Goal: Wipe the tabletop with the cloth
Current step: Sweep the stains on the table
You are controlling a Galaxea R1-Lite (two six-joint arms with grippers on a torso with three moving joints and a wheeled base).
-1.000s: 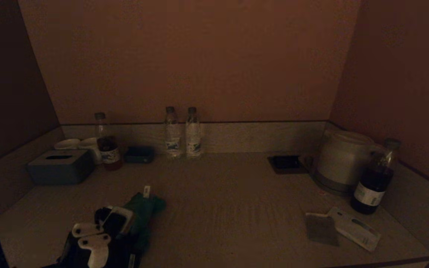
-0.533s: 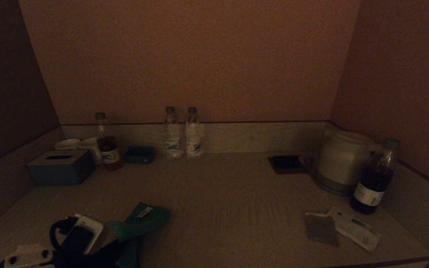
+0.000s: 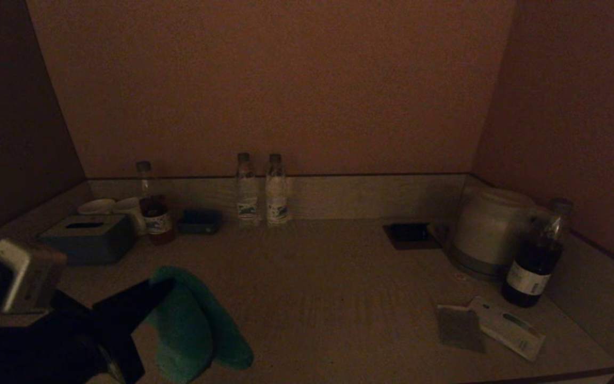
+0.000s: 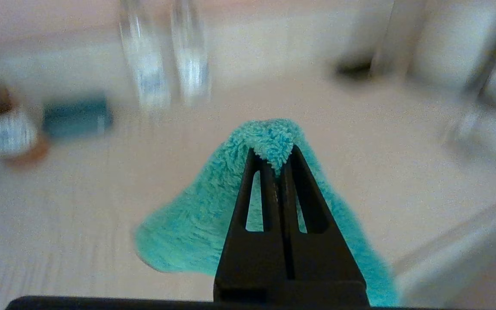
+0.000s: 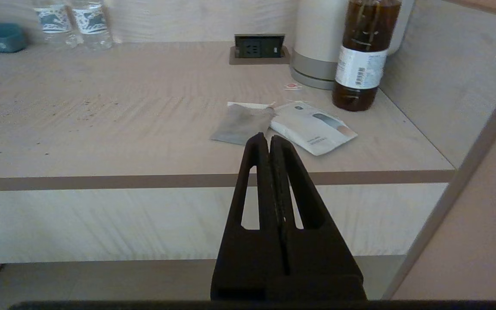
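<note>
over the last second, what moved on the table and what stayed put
The left tool, shut on the green cloth, swung toward the table's left side, away from the front edge, lifting the cloth along; the cloth now hangs from the tool. The bottles, tissue box, kettle and packets did not move. The right tool hangs shut off the front edge.

We see open tabletop (image 3: pixel 328 298) across the middle. Obstacles line the edges: tissue box (image 3: pixel 87 238) and dark bottle (image 3: pixel 153 205) back left, two water bottles (image 3: pixel 261 189) at the rear wall, kettle (image 3: pixel 491 226), brown bottle (image 3: pixel 536 256) and flat packets (image 3: pixel 491 325) on the right.
</note>
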